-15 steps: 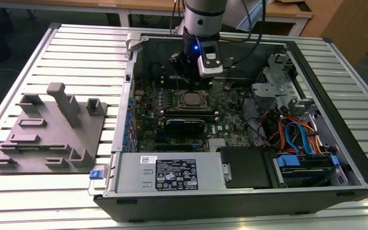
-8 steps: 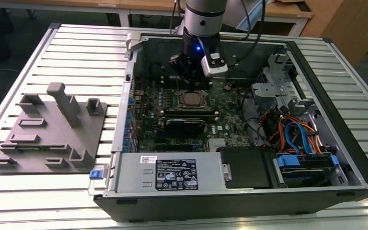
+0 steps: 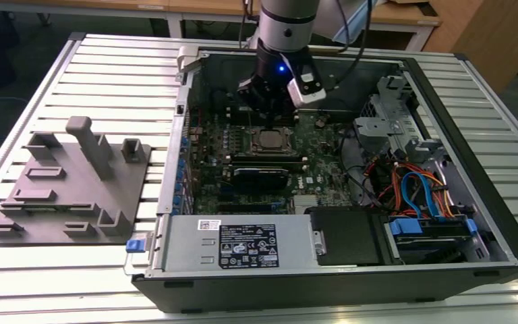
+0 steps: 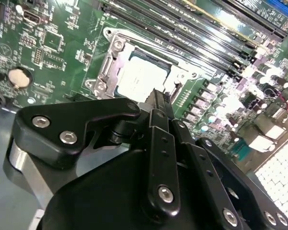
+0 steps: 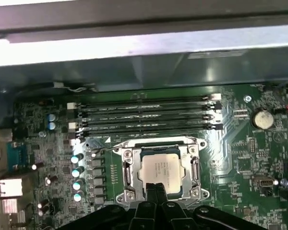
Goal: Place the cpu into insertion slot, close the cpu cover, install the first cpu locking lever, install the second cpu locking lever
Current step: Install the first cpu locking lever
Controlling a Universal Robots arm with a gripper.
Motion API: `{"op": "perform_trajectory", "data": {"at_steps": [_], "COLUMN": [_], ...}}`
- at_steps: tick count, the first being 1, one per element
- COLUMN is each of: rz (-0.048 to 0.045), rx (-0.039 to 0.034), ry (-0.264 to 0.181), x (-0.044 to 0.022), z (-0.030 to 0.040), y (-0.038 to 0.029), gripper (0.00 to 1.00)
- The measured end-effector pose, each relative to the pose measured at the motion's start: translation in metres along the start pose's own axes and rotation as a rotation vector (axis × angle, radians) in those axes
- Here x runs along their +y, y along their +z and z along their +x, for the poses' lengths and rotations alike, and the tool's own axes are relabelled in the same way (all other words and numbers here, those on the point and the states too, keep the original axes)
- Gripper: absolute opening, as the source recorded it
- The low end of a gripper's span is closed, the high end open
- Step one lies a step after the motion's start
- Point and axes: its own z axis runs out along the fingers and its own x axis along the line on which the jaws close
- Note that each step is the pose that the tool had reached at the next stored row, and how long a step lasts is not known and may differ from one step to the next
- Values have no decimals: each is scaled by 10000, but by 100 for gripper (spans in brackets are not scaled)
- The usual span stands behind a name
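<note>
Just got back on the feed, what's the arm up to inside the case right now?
The arm's black end effector, fingers shut, hangs low at the edge of the small silver-grey square cpu. The cpu is seated in the green motherboard of the open black computer case. The thin silvery frame cover lies flat around it.

The arm (image 3: 286, 23) is a silver-grey cylinder. Above the jaws it ends in a black wrist block (image 3: 268, 77) with a small blue light (image 3: 282, 67) and a white box (image 3: 306, 88) at its side. Behind the jaws, black linkage plates (image 4: 86, 124) carry silver round-headed screws (image 4: 68, 138). A black cable (image 3: 360, 47) hangs beside the arm.
</note>
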Motion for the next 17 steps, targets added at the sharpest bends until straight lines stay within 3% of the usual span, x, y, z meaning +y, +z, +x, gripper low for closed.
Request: {"op": "perform_trajectory", "data": {"at_steps": [11, 17], "rz": [-1, -8], "rx": [-62, -137], "ry": [-54, -64], "x": [-22, -28], "z": [306, 384], "y": [0, -89], "gripper": [10, 10]}}
